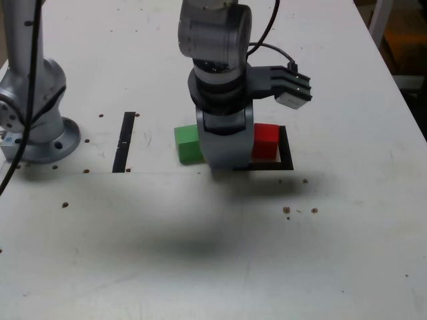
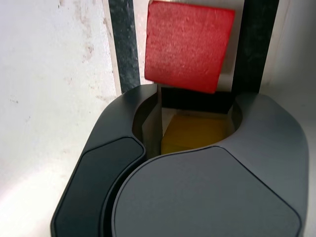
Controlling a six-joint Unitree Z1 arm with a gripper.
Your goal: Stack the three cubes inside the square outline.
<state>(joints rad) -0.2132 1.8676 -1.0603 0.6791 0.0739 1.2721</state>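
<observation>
- The gripper (image 2: 197, 140) sat low at the exterior view's center, jaws drawn in around the yellow cube (image 2: 195, 133), apparently to lift it.
- The red cube (image 1: 265, 141) sat inside the outline (image 1: 285, 150), the stack's base.
- The green cube (image 1: 188, 143) waited center-left.

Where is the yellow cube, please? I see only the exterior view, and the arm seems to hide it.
Observer: The wrist view shows the yellow cube low between the jaws of the gripper.
Operator: Is it gripped?
Observer: I cannot tell. The jaws flank it closely, but a thin gap shows on one side.
Operator: Is the red cube properly inside the square outline?
Observer: In the wrist view the red cube lies between two black bars of the square outline, with white showing on both sides.
</observation>
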